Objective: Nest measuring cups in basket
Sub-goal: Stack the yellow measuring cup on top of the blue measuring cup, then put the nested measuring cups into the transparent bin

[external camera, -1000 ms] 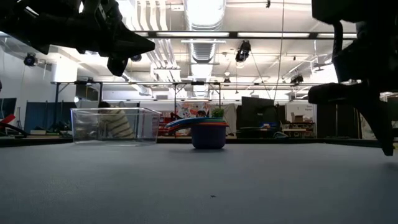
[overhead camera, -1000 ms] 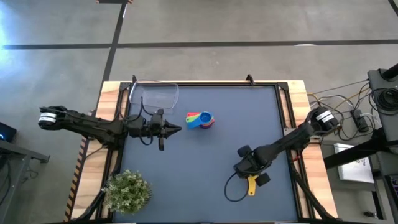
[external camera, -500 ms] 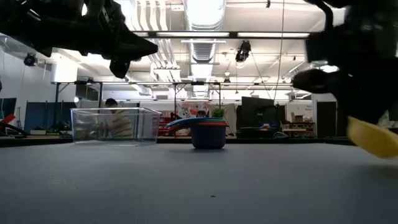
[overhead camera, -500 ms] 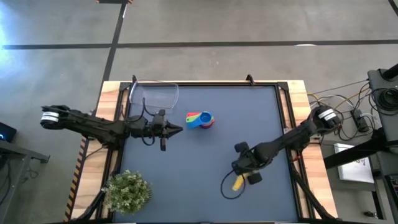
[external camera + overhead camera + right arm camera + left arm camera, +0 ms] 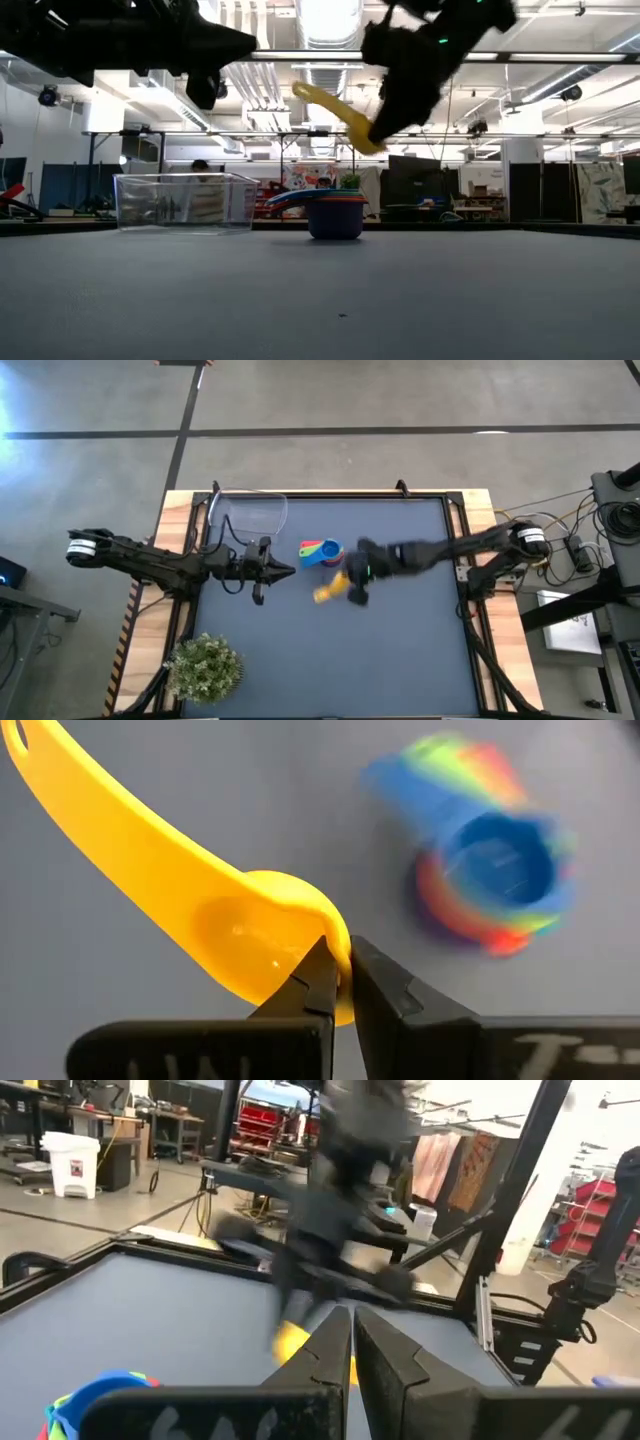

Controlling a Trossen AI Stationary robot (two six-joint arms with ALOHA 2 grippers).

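My right gripper point(image 5: 350, 586) hovers over the table's middle, shut on the yellow measuring cup point(image 5: 327, 593), just on the near side of the nested stack of coloured cups point(image 5: 322, 552). In the low view the yellow cup point(image 5: 333, 112) hangs high above the stack point(image 5: 335, 215), which stands on its base on the mat. The blue cup is innermost in the stack point(image 5: 492, 880). The clear basket point(image 5: 250, 516) sits at the far left corner. My left gripper point(image 5: 287, 569) waits shut, in the air left of the stack. My right gripper pinches the yellow cup by the rim of its bowl point(image 5: 335, 948), on the side opposite the handle, with one finger inside the bowl and one outside. The cup is lifted clear of the table, and its handle point(image 5: 90, 805) points away from the fingers.
A small green bushy plant point(image 5: 205, 668) stands at the near left corner. The blue mat point(image 5: 400, 660) lies bare over the near and right parts. A raised frame point(image 5: 455, 520) borders the table. A person point(image 5: 200, 195) shows behind the basket, in the room.
My right gripper has swung from the table's near right part up and toward the far left, ending beside the nested stack. It has carried the yellow cup from the mat to well above it. My left gripper has risen a little.
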